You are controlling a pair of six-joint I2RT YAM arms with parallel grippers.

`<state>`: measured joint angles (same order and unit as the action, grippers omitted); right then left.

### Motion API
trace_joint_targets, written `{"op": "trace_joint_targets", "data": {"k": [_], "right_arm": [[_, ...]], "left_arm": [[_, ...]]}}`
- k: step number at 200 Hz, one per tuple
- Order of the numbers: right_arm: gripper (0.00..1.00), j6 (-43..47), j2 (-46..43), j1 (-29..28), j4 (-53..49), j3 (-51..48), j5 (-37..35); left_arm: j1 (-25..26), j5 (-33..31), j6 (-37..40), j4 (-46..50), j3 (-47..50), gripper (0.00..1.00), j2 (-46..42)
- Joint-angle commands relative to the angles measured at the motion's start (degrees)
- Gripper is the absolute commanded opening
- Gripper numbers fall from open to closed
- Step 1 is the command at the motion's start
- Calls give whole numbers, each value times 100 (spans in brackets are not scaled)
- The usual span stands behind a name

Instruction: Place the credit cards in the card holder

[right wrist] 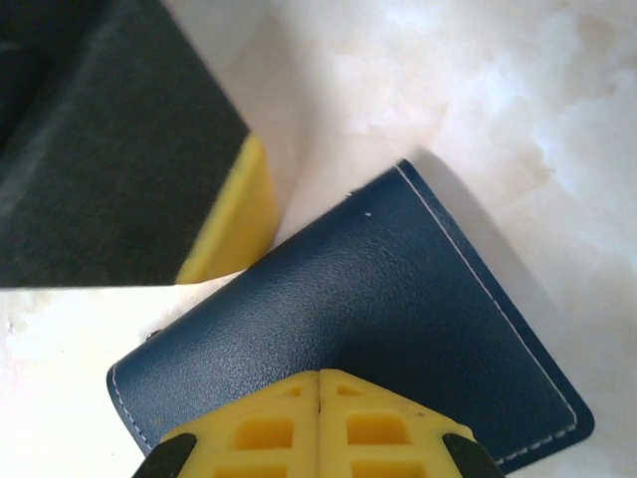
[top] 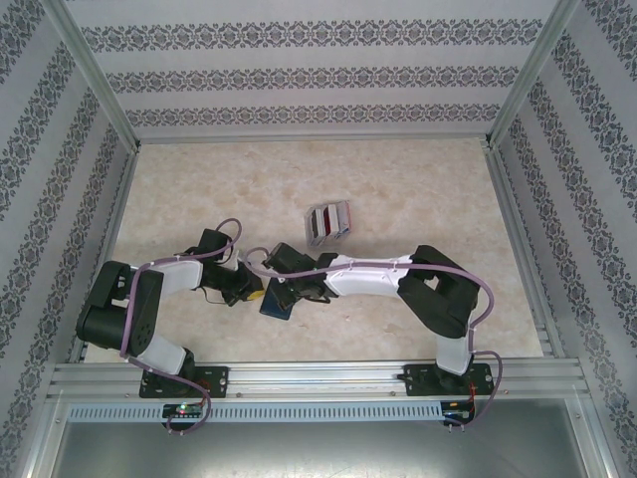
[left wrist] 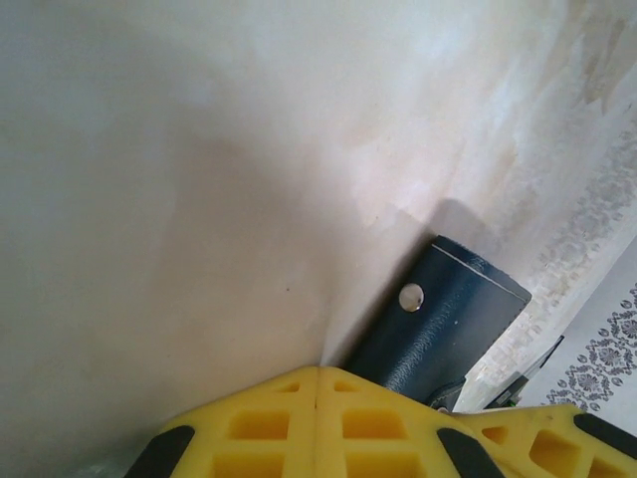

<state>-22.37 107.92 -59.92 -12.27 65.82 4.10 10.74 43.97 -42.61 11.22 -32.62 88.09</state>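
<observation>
Pinning card holder (right wrist: 378,299): my right hand (right wrist: 318,376), fingers pressed together, sits over the closed cover.
Left hand (left wrist: 317,370): pressed together too, empty, near snap (left wrist: 410,296); I should pry that edge gently.

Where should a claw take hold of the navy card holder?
The card holder lies closed, broad face up on the table, likely too wide to span. Probably pinch its thin stitched edge, coming in low from the bare-table side.
</observation>
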Motion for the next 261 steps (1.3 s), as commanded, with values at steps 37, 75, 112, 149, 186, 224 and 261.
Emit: {"op": "trace_joint_targets", "data": {"k": [37, 75, 112, 149, 186, 224, 261], "right_arm": [[5, 1175, -144, -177, 853, -1002, 419], [21, 1106, -569, -28, 895, -997, 510], [30, 907, -853, 321, 614, -708, 1091], [26, 704, -936, 674, -138, -361, 1554], [11, 852, -574, 749, -1166, 131, 1819], [6, 892, -182, 757, -1489, 505, 1823], [6, 884, -171, 754, -1519, 530, 1992]], "left_arm": [[55, -469, -61, 85, -174, 1, 52], [57, -514, -50, 117, -134, 1, 51], [46, -503, 13, 152, -145, 1, 78], [51, -513, 60, 185, -181, 1, 112], [50, -503, 121, 207, -170, 0, 154], [46, -511, 138, 188, -136, 0, 152], [42, -512, 129, 179, -130, 0, 151]]}}
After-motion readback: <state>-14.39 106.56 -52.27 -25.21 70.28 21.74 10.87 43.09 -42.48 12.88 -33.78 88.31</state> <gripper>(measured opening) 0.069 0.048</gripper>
